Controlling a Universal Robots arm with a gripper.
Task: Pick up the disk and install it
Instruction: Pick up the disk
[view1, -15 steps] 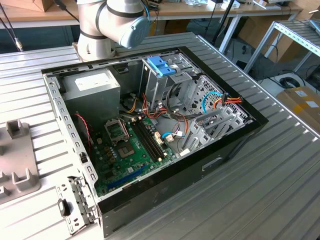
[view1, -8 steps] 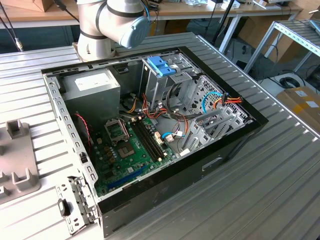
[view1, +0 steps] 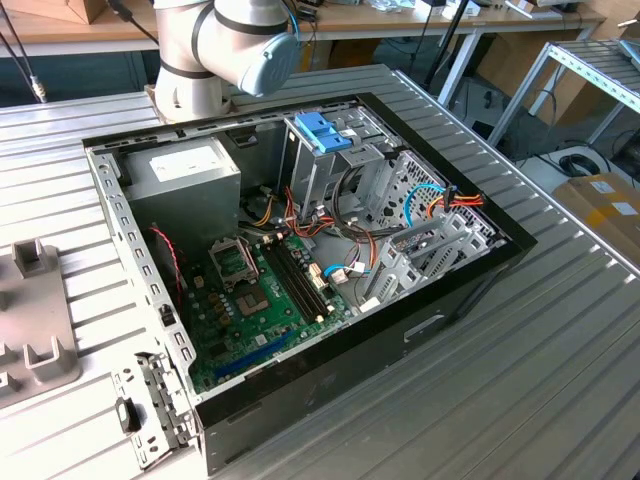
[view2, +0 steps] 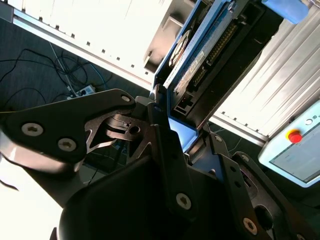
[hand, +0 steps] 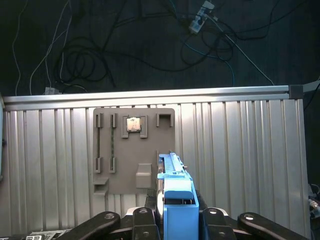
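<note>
The arm (view1: 225, 40) shows one thick silver joint with a pale-blue end cap, high in the exterior view and towards its left. In the first wrist view the gripper (hand: 177, 216) has its black linkage fingers (hand: 142, 220) pressed against both sides of the disk (hand: 174, 172), gripping it edge-on.

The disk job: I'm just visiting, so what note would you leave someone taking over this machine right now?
Gripper: shut on the disk, holding it edge-on by its light-blue frame, as both wrist views show.
Disk: held over the grey holder plate on the ribbed table.
Done: the disk is picked up.
Left: installing it. It is not yet in the open computer case in the exterior view.
</note>
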